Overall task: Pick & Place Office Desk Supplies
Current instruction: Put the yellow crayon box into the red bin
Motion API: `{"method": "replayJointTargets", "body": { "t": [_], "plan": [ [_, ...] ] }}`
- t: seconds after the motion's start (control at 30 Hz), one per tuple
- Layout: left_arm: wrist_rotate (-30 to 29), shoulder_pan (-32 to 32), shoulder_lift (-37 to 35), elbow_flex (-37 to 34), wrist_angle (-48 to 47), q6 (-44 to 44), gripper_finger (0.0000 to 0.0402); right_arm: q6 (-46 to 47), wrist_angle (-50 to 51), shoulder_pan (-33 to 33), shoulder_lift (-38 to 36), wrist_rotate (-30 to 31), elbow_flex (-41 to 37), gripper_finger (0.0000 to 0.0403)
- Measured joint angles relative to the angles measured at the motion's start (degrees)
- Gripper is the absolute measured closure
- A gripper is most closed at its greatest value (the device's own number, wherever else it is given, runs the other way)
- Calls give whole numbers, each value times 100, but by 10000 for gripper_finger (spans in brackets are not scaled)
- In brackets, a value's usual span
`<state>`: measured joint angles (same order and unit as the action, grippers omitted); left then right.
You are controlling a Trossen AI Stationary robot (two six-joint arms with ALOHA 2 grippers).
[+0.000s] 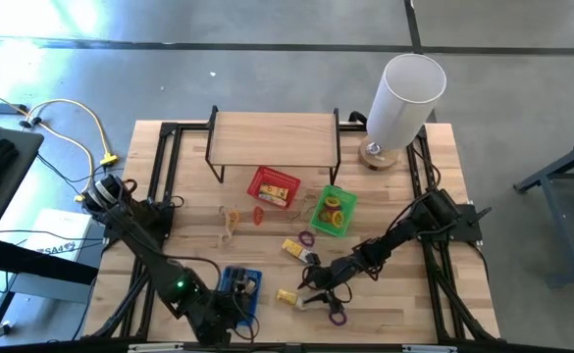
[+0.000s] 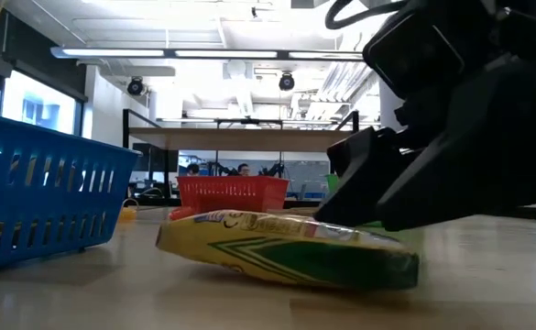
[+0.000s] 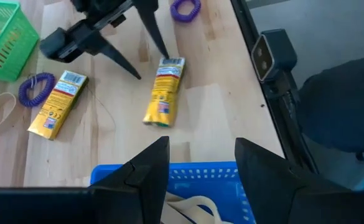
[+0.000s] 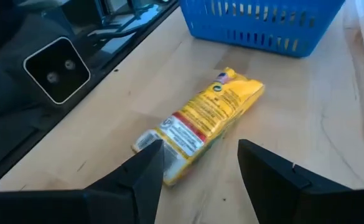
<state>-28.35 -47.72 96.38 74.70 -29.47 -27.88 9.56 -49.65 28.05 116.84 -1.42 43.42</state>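
I've got the right end effector (image 4: 197, 171) part open, straddling the yellow packet (image 4: 197, 121) to grab it; left end effector (image 3: 197, 165) waits open above the blue basket (image 3: 188, 177).

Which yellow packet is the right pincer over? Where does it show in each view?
High: packet, near edge, right of blue basket.
Low: foreground centre.
Left wrist: centre.
Right wrist: centre, ahead of the open right pincer.
Shared landmark: the blue basket.

Open-plan lab: strip lights (image 2: 249, 53), exposed ceiling ducts (image 2: 249, 92), distant workbenches (image 2: 240, 137).
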Motion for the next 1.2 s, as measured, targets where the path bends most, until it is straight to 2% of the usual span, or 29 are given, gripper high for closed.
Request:
{"method": "replayJointTargets", "body": {
  "t": [0.27,0.47,0.63,0.83,1.07,1.2],
  "plan": [
    [0,-46,0,0,-1,3,228,223,-26,114,0,269,0,210],
    [-1,-35,0,0,0,78,228,284,-163,248,0,832,2,210],
    [-1,-35,0,0,-1,83,228,232,-143,387,0,1549,94,210],
    [-1,-35,0,0,-1,83,228,-113,1124,633,-67,2525,626,210],
    [3,-35,0,0,-2,59,228,-184,2733,1103,-574,3760,1074,210],
    [5,-35,0,0,-1,55,228,166,2937,1327,-940,4028,1190,210]
  ]
}}
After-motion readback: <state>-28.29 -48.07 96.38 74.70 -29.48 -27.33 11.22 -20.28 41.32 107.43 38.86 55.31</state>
